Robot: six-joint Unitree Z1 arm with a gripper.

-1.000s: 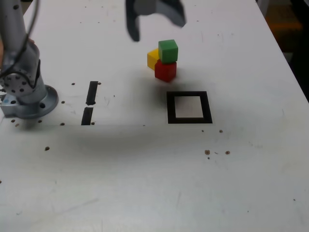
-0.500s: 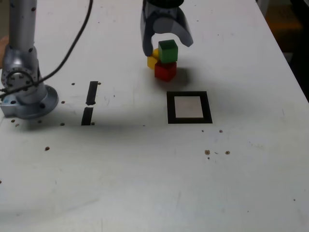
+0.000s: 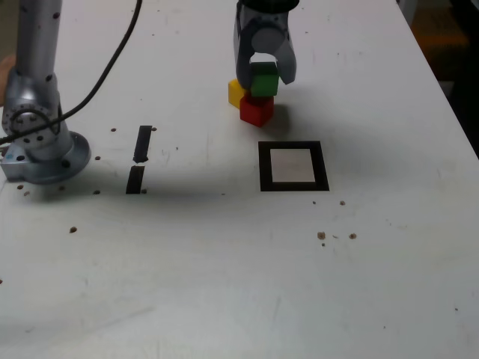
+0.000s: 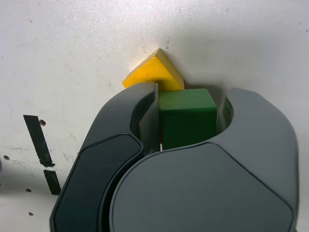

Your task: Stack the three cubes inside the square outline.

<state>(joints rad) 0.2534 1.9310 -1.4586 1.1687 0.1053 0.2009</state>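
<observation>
Pincer (image 3: 264, 72) is down over the green cube (image 3: 264, 79), jaws straddling it. In the wrist view one jaw looks flush against the green cube (image 4: 187, 119), with a sliver of gap on the other side, so it's closing in but can't tell if it's actually clamped.

Green sits on the red cube (image 3: 257, 111); the yellow cube (image 3: 236, 92) is on the bench (image 3: 224, 262), tucked against the stack on the exterior view's left. All three are just behind the square outline (image 3: 293, 166), none inside it.

Risks:
- Jaw on the yellow side is close to yellow (image 4: 153, 73), so it could nudge it on closing.
- Uneven contact may twist green or drag red off its spot.
- Lifting before the grip is firm drops green.
</observation>
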